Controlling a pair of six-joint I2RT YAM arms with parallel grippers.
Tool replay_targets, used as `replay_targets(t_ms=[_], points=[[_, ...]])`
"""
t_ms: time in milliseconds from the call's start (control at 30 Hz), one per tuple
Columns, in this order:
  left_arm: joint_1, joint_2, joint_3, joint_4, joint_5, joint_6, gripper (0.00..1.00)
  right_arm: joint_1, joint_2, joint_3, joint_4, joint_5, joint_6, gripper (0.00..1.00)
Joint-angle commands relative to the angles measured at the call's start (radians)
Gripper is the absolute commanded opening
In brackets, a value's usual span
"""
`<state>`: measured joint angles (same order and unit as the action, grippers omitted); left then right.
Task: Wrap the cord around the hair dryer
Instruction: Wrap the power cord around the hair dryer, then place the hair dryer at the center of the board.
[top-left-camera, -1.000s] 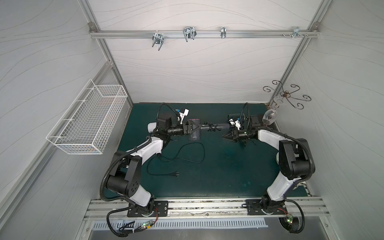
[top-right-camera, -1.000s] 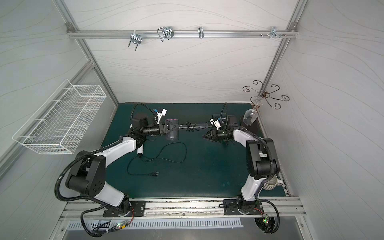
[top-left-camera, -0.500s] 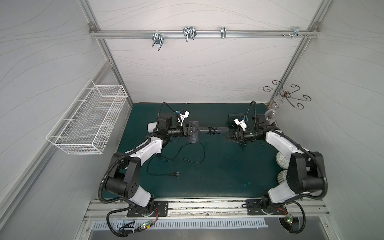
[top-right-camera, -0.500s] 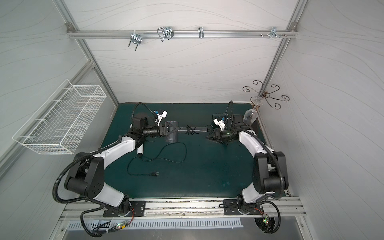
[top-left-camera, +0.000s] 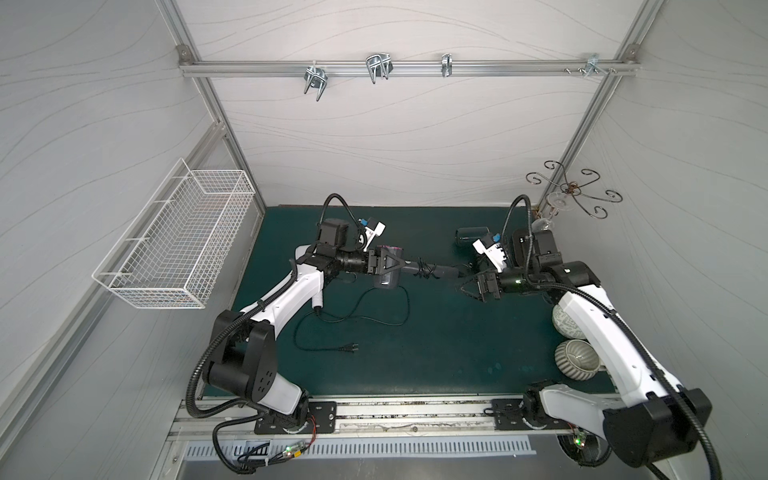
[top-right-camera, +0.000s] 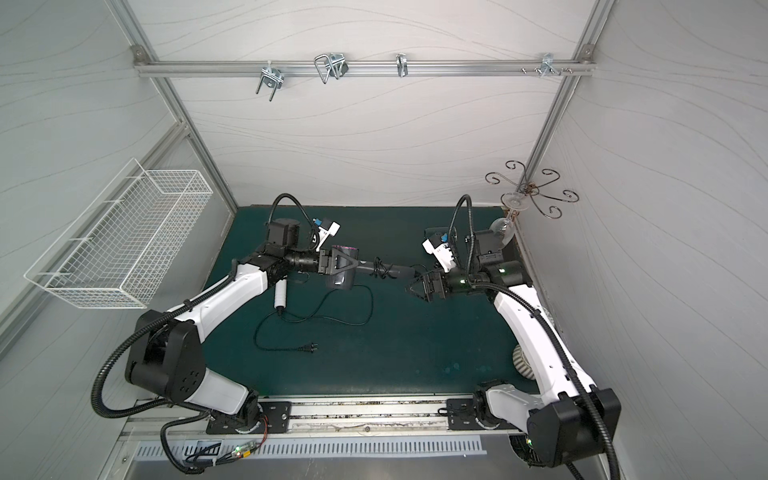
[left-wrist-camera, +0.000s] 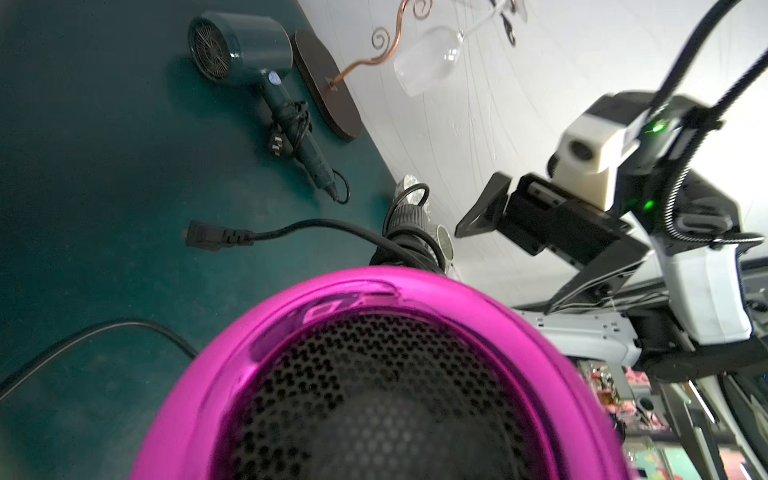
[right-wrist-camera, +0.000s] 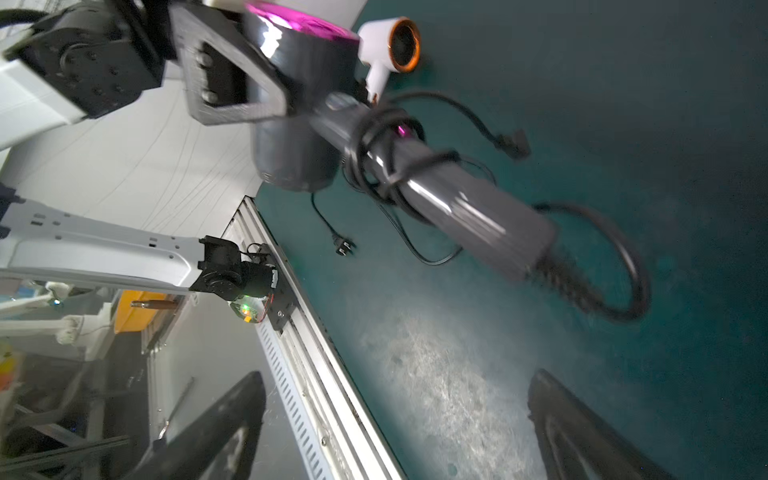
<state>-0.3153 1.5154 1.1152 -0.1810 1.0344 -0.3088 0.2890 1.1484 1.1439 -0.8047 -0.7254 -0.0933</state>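
Nearest, on the right side of the desk (top-left-camera: 436, 353), a ribbed bowl (top-left-camera: 575, 359) sits beside the right arm. Left of middle, a thin cord (top-left-camera: 374, 320) lies in loose loops, its plug (top-left-camera: 352, 347) flat on the green surface. A white dryer (top-left-camera: 318, 297) lies just beyond, partly under the left arm.

Past these, about mid-desk, the left gripper (top-left-camera: 390, 270) is clenched on the barrel of the grey dryer (top-left-camera: 440, 272) and holds it off the desk. The dryer lies level, handle pointing toward the right arm and magenta rear grille filling the left wrist view. The cord (top-left-camera: 424, 270) is wound in a few turns around the handle near the barrel, and a short loop stands at the handle's tip. Its plug end (left-wrist-camera: 203, 237) sticks out free of the turns (whether it touches the desk I cannot tell).

The right gripper (top-left-camera: 471, 284) is released, jaws spread wide with nothing between them. It is near the handle's tip but apart from it.

Farther back on the right lies a teal dryer (top-left-camera: 471, 237) with its own cord bundled on the handle. Beside it is a scrolled stand (top-left-camera: 571, 191) with a glass (top-left-camera: 542, 224) hanging from it. A wire basket (top-left-camera: 178, 253) hangs on the left wall, and hooks (top-left-camera: 378, 68) hang from the back rail.
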Motion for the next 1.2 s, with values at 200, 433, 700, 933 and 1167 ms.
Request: replay_targets(t_ms=[200,433,700,933,1167], points=[[-0.085,-0.032,0.156,-0.291,0.051,0.258,0.0,0.105,0.175,0.131,0.116,-0.009,-0.175,0.99],[-0.099,-0.065,0.177,-0.317,0.047,0.262,0.0,0.115,0.285,0.158,0.132,-0.155,-0.161,0.99],[-0.099,-0.067,0.21,-0.355,0.058,0.289,0.0,0.111,0.331,0.122,0.141,-0.321,-0.123,0.99],[-0.099,-0.07,0.215,-0.353,0.067,0.287,0.0,0.118,0.372,0.12,0.144,-0.389,-0.132,0.99],[-0.099,-0.072,0.225,-0.35,0.068,0.283,0.0,0.156,0.419,0.119,0.1,-0.429,-0.169,0.99]])
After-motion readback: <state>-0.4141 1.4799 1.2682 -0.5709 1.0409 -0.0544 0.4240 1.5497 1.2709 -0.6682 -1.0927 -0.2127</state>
